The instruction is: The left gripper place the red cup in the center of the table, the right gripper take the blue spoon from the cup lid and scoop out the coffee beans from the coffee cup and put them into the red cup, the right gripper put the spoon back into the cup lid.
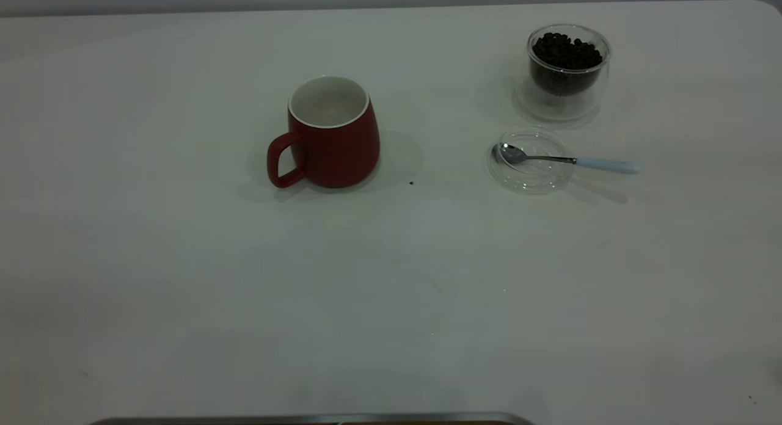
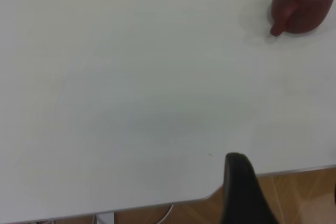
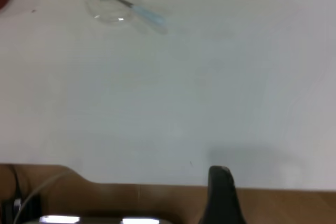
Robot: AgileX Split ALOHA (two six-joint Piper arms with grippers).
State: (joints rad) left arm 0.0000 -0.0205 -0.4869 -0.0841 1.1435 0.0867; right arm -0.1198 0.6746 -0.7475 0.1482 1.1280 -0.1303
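Red cup [image 1: 333, 132] sits upright near table [image 1: 183, 278] centre, beans cup [image 1: 568, 68] & blue spoon [image 1: 565, 159] in lid [image 1: 530, 161] at right. Both claws off-table, jaws open. Right should grip spoon's blue handle.

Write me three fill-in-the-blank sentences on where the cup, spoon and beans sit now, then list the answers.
1. The spoon has its bowl resting in the clear ____.
2. The coffee beans are in the ____ cup.
3. The red cup stands upright with its handle toward the exterior view's ____.

Missing words: lid; glass; left
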